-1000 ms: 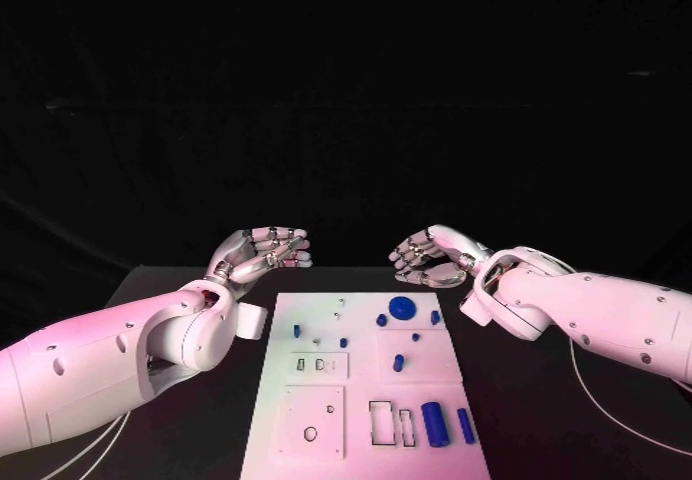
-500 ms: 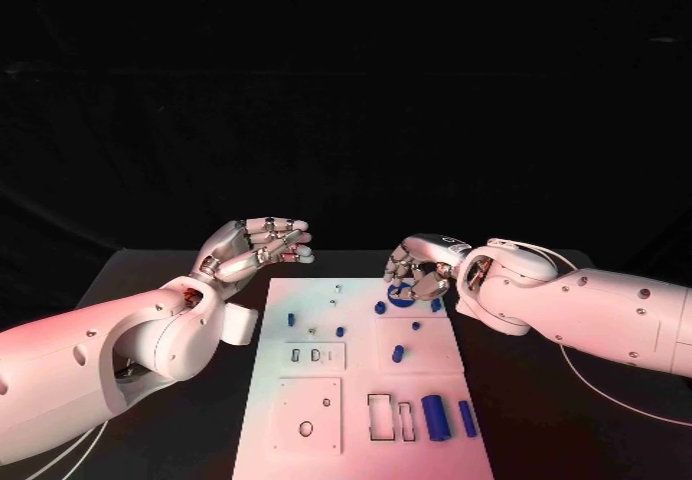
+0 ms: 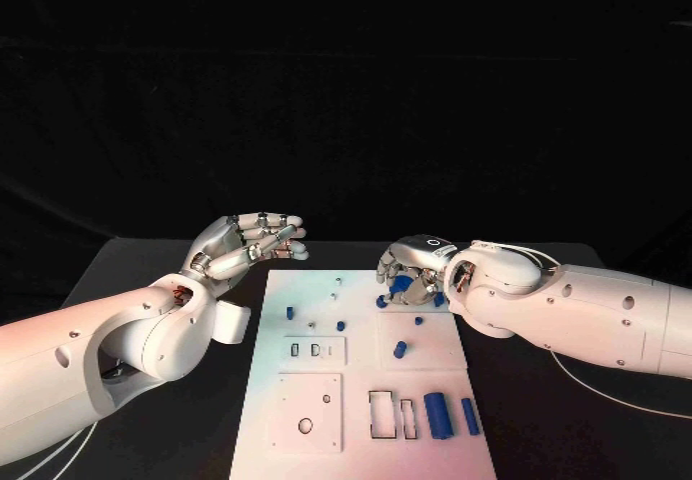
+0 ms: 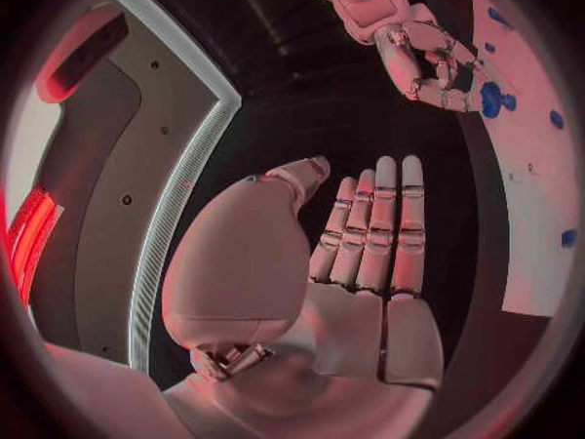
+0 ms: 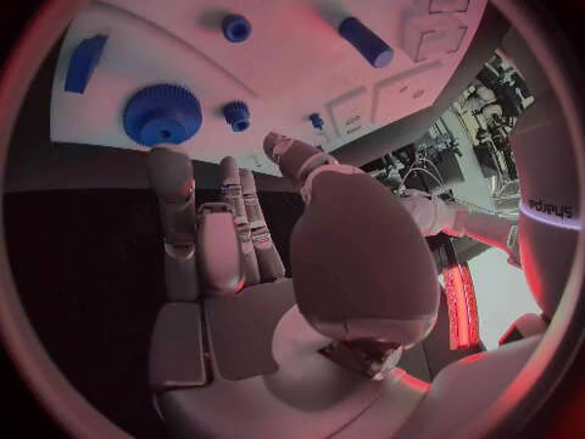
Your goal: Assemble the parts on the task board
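The right silver hand is hovering over the far end of the white rectangular task board, fingers apart and holding nothing, with the round blue toothed gear lying just beyond its fingertips. The left silver hand is hanging beside the board's far corner, fingers extended, gripping nothing.

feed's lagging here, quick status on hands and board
Left hand open, hovering off the board's far left corner. Right hand open over the blue gear, nothing held. Board partly obstructed.
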### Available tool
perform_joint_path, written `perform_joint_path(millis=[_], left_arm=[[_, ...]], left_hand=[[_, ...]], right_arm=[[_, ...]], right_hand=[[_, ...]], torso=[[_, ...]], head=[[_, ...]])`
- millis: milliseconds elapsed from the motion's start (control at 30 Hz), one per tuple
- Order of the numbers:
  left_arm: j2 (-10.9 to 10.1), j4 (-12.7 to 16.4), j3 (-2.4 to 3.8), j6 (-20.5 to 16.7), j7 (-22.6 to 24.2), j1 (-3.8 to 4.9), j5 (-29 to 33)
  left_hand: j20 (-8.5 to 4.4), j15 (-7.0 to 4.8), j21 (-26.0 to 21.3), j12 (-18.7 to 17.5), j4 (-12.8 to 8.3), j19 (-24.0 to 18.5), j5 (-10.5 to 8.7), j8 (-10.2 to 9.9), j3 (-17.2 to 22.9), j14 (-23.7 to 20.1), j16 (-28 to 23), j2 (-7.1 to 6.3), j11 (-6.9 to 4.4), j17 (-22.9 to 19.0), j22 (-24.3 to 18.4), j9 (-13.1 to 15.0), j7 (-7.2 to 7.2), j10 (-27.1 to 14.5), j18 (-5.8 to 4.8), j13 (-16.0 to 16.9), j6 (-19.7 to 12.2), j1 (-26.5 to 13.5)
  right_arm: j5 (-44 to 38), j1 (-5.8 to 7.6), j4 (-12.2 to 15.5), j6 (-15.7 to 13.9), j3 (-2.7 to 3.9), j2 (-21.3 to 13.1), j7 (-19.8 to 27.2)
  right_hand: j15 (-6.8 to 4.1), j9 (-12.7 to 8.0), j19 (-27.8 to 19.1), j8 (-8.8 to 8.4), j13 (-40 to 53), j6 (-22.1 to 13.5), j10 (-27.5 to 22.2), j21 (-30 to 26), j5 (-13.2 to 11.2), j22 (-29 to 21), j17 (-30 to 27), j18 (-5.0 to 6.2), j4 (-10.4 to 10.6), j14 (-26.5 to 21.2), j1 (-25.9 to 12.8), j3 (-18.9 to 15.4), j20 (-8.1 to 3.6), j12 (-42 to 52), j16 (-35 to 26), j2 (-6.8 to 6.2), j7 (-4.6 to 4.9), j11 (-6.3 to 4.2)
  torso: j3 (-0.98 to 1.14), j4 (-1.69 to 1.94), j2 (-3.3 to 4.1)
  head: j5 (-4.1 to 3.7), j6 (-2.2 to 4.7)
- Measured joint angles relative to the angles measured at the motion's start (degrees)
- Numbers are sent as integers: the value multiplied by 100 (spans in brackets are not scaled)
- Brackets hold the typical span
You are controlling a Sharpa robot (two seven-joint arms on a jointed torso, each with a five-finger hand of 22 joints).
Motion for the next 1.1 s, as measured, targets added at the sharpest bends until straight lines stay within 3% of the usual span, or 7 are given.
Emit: perform_joint_path(millis=[100,167,367,1100], left_arm=[[2,-18,0,3,-9,1,-1],[2,-22,0,5,-15,2,-1],[-3,-23,0,11,-32,2,-2],[-16,-31,0,26,-90,5,-4]], left_hand=[[0,0,24,0,0,0,0,0,0,0,34,0,0,17,11,0,0,0,0,0,0,0],[0,0,24,0,0,0,0,0,0,0,34,0,0,17,12,0,0,0,0,0,0,0],[0,0,24,-28,0,0,0,-18,0,0,34,0,0,34,20,-5,0,0,0,0,0,0],[0,0,48,-32,0,-1,0,-30,0,0,56,0,0,52,26,-5,0,0,0,1,0,0]], right_arm=[[-74,-7,-12,30,0,22,-54],[-109,-15,-27,54,0,33,-83],[-188,-45,-76,133,0,76,-160],[-276,-102,-231,251,-2,205,-264]], right_hand=[[0,11,39,-23,8,0,0,126,0,156,88,0,15,0,20,-15,-2,0,76,20,0,0],[0,17,41,-23,14,0,-31,195,0,251,142,-87,40,0,20,-40,0,0,131,20,0,9],[1,40,91,-44,28,0,-41,344,0,448,252,-87,47,0,42,-47,10,0,219,43,0,-1],[1,133,194,-66,81,0,-8,784,0,997,552,-86,162,0,170,137,31,1,488,171,0,-33]], torso=[[-9,12,19],[-15,17,29],[-29,30,63],[-38,60,154]], head=[[-8,-3],[-10,-3],[-13,-12],[-25,-23]])
